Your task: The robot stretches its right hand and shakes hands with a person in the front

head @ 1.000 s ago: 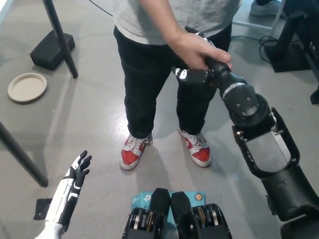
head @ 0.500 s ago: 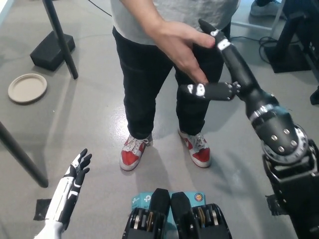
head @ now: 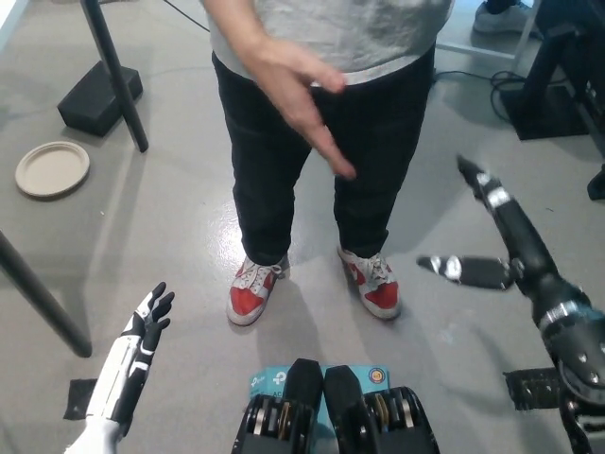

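The black fingers (head: pixel 499 203) of the right hand (head: pixel 506 248) are spread wide, one group pointing up and away, another digit jutting out sideways toward picture left; they hold nothing — the palm is bare and faces the open floor. The person's hand (head: pixel 295 95) hangs well apart from them, up and to picture left, flat and loose with its fingers pointing down across the dark trousers (head: pixel 284 161); there is clear grey floor and trouser leg between the two hands, no contact anywhere. The black forearm runs down from the right hand to the picture's lower right corner.

The white left hand (head: pixel 144 333) rests low at the lower left, fingers a little apart and empty, pointing up over the floor.

The person (head: pixel 331 38) stands straight ahead in a grey shirt, feet in red-and-white shoes (head: pixel 250 288) planted on the floor just beyond the robot.

The floor (head: pixel 170 208) is smooth grey concrete; on it at the left lie a round beige plate (head: pixel 52 167) and a black block (head: pixel 99 93), with a dark pole (head: pixel 115 71) slanting beside the block — another dark bar crosses the left edge lower down. At the far right stands dark equipment (head: pixel 558 66) with cables.
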`<state>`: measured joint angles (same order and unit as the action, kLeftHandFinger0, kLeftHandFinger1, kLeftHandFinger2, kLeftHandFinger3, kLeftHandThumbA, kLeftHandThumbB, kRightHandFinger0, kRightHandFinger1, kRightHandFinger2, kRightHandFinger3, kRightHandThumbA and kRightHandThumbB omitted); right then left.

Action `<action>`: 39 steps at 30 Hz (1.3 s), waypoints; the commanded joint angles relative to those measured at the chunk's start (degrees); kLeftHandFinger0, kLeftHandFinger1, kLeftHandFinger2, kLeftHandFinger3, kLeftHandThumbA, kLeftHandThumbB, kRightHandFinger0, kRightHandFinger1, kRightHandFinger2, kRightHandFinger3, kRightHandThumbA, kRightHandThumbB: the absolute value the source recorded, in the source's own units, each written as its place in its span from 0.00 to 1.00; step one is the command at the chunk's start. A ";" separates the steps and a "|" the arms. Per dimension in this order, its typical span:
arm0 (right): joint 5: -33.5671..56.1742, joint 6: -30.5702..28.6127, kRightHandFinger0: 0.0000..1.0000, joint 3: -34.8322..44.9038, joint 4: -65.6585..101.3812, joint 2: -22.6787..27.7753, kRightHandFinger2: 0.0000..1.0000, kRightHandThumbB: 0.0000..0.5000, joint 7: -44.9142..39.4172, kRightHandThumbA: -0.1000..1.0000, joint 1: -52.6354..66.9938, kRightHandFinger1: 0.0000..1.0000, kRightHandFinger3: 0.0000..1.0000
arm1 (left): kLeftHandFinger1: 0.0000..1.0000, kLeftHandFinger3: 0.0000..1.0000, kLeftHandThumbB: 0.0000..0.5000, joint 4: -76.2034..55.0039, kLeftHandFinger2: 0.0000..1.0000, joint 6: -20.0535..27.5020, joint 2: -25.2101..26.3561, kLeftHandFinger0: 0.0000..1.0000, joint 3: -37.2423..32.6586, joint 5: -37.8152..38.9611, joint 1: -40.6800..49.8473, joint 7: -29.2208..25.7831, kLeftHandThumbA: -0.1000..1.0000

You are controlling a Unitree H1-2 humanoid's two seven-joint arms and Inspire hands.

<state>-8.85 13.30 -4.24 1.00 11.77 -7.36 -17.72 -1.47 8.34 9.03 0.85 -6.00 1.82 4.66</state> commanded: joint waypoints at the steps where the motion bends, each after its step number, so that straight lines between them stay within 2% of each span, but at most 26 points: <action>1: 5.67 -7.02 1.00 2.58 -3.35 -0.74 1.00 0.79 -0.88 1.00 2.25 1.00 1.00 | 1.00 1.00 0.20 -1.13 1.00 0.86 0.80 1.00 0.06 0.54 -0.78 0.15 1.00; 2: 6.18 -7.68 1.00 2.84 -4.36 -0.86 1.00 0.79 -1.05 1.00 2.46 1.00 1.00 | 1.00 1.00 0.20 -1.05 1.00 1.01 0.83 1.00 0.11 0.26 -0.82 -0.04 1.00; 3: 9.13 -8.79 1.00 3.90 -6.51 -1.46 1.00 0.74 -2.40 1.00 3.14 1.00 1.00 | 1.00 1.00 0.21 -0.99 1.00 0.92 0.84 1.00 0.08 0.35 -0.81 0.04 1.00; 4: 10.48 -9.67 1.00 4.41 -7.67 -1.69 1.00 0.73 -3.13 1.00 3.49 1.00 1.00 | 1.00 1.00 0.21 -0.91 1.00 1.08 0.78 1.00 0.04 0.21 -0.77 -0.04 1.00; 7: 10.90 -14.36 1.00 4.66 -12.11 -1.71 1.00 0.64 -3.94 1.00 3.49 1.00 1.00 | 1.00 1.00 0.20 -0.63 1.00 1.74 0.59 1.00 0.02 -0.28 -0.76 -0.48 1.00; 9: 9.35 -16.05 1.00 3.78 -14.69 -1.33 1.00 0.66 -3.68 1.00 3.48 1.00 1.00 | 1.00 1.00 0.19 -0.95 1.00 1.26 0.45 1.00 0.07 -0.42 -0.69 -0.63 1.00; 11: 8.55 -15.31 1.00 3.37 -15.15 -1.15 1.00 0.72 -3.39 1.00 3.30 1.00 1.00 | 1.00 1.00 0.19 -0.75 1.00 1.58 0.40 1.00 0.06 -0.48 -1.05 -0.72 1.00; 18: 8.99 -14.82 1.00 3.40 -15.27 -1.92 1.00 0.75 -2.95 1.00 3.32 1.00 1.00 | 1.00 1.00 0.19 -0.70 1.00 1.40 0.66 1.00 -0.06 -1.11 -1.57 -0.69 1.00; 20: 8.39 -14.69 1.00 2.97 -15.92 -2.12 1.00 0.75 -2.77 1.00 3.16 1.00 1.00 | 1.00 1.00 0.23 -0.90 1.00 0.85 0.66 1.00 0.08 -0.54 -1.69 -0.45 1.00; 22: 8.34 -14.07 1.00 2.88 -15.77 -2.09 1.00 0.77 -2.83 1.00 3.21 1.00 1.00 | 1.00 1.00 0.21 -1.02 1.00 0.62 0.73 1.00 0.07 -0.82 -1.67 -0.50 1.00; 32: 7.83 -13.78 1.00 2.36 -15.29 -1.74 1.00 0.73 -2.76 1.00 3.40 1.00 1.00 | 1.00 1.00 0.22 -0.88 1.00 0.70 0.90 1.00 0.14 -0.77 -1.68 -0.42 1.00; 33: 8.53 -14.22 1.00 2.21 -15.41 -1.45 1.00 0.71 -3.80 1.00 3.37 1.00 1.00 | 1.00 1.00 0.19 -1.09 1.00 0.72 0.77 1.00 0.18 -0.47 -1.58 -0.39 1.00; 36: 8.54 -14.25 1.00 2.21 -15.43 -1.44 1.00 0.71 -3.81 1.00 3.37 1.00 1.00 | 1.00 1.00 0.19 -1.09 1.00 0.72 0.77 1.00 0.19 -0.47 -1.58 -0.38 1.00; 39: 7.62 -13.90 1.00 1.73 -15.10 -0.94 1.00 0.72 -3.87 1.00 3.34 1.00 1.00 | 1.00 1.00 0.23 -0.31 1.00 1.08 0.81 1.00 0.26 -0.89 -1.79 -0.71 1.00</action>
<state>-1.52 1.34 -2.13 -15.20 9.94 -10.15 -13.05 -1.28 8.36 9.02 0.91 -6.37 1.07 4.56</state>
